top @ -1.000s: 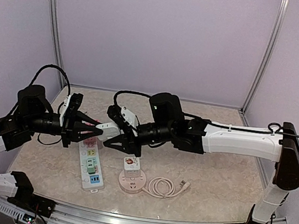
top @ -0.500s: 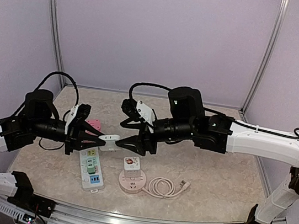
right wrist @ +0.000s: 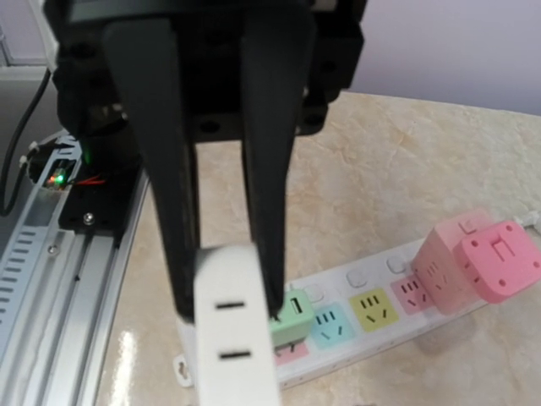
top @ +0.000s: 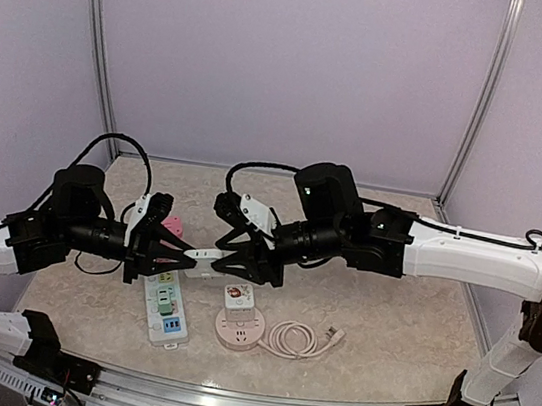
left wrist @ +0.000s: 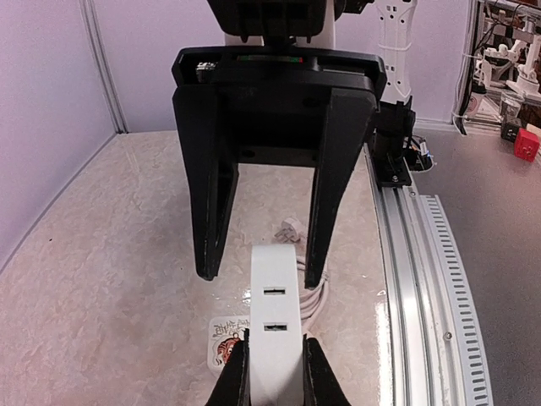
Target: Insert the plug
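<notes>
- The left tool point(top: 183, 254) is clamped on one end of a white plug point(left wrist: 276, 313), with its two fingers pressed against the plug's sides
- The plug is in the air, lying level between the two arms, above the desk point(top: 387, 310) and over the far part of the power strip point(top: 167, 312); two slots show on its upper face
- The right tool point(left wrist: 260, 277) faces the left one with its fingers spread; they straddle the plug's other end with a gap on each side, so it grips nothing
- The power strip lies flat on the desk, with a green block point(right wrist: 292, 320) and pink blocks point(right wrist: 499, 266) plugged into it
- Just right of the strip stands a round socket base point(top: 236, 327), with a coiled white cable point(top: 294, 340) beside it
</notes>
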Tool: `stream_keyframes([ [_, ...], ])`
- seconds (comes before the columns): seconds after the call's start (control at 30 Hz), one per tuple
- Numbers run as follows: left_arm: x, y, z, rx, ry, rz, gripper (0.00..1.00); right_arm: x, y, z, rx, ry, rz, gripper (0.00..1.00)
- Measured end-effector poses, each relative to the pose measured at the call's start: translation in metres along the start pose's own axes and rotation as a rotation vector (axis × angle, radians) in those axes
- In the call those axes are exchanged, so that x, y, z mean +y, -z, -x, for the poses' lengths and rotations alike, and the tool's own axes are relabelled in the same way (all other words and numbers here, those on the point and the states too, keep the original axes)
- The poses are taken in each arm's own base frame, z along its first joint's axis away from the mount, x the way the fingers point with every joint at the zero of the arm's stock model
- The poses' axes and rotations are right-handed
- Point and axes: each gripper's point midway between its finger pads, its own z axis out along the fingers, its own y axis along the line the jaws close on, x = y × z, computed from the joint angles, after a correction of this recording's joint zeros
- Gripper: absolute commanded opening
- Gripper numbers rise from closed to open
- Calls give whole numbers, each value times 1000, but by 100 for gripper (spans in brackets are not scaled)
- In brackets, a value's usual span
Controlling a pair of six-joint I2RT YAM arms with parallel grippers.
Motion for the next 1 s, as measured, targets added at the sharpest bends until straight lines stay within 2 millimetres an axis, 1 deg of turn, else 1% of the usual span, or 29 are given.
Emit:
stream_keyframes([
  [0.1, -1, -1, 1, -3, -4, -1, 0, 1, -1, -1, 1, -3, 7, 49],
  [0.2, -1, -1, 2, -7, -8, -2, 0, 2, -5, -5, 8, -13, 18, 46],
  [0.23, -1, -1, 2, -7, -8, -1, 0, 2, -7, -7, 12, -17, 21, 43],
  [0.37, -1, -1, 2, -7, -8, -1, 0, 2, -12, -12, 23, -30, 31, 22],
  [0.43, 0, -1, 2, -7, -9, 6, 0, 4, -12, -13, 23, -33, 40, 15],
  [0.73, -1, -1, 3, -12, -5, 1, 0, 8, -12, -12, 23, -29, 69, 2],
  [0.77, -1, 0, 3, -12, -5, 2, 5, 8, -12, -12, 22, -29, 69, 0],
  [0.8, -1, 0, 3, -13, -5, 3, 19, 8, -12, -12, 23, -30, 68, 0],
  [0.83, -1, 0, 3, -14, -5, 5, 36, 8, -12, -11, 22, -31, 68, 0],
  [0.87, -1, 0, 3, -15, -4, 7, 52, 8, -12, -11, 21, -33, 66, 0],
  [0.9, 0, 1, 3, -15, -11, 15, 63, 7, -12, -11, 23, -43, 59, 0],
  [0.93, 1, 1, 3, -15, -19, 23, 70, 4, -13, -11, 26, -58, 45, 0],
  [1.0, 3, 3, 3, -14, -35, 44, 76, 0, -13, -12, 31, -72, 22, 0],
])
